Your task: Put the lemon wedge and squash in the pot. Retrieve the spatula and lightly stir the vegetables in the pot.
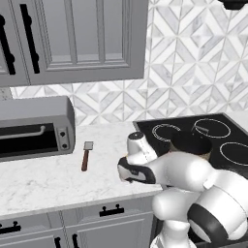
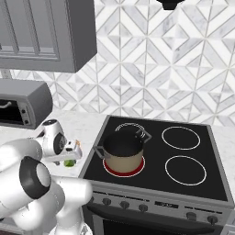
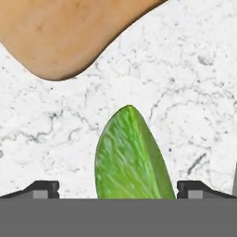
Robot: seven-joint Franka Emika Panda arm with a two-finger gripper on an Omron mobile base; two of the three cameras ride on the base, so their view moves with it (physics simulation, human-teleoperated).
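The gripper [image 3: 118, 190] hangs low over the counter [image 3: 194, 92] with its jaws spread wide, one fingertip on each side of the wedge [image 3: 129, 157] and nothing held. So the first pickup looks about to happen and nothing is done: the pot [image 2: 124, 153] sits on the stove's front-left burner, and no vegetable shows inside it. The squash [image 3: 60, 32] lies on the counter just beyond the wedge, apart from it. The wedge's long axis runs away from the hand, pointed tip toward the squash. The spatula [image 1: 86, 156] waits near the toaster oven [image 1: 34, 128], blade toward the wall, handle toward the counter edge. Both drops and the stir remain.
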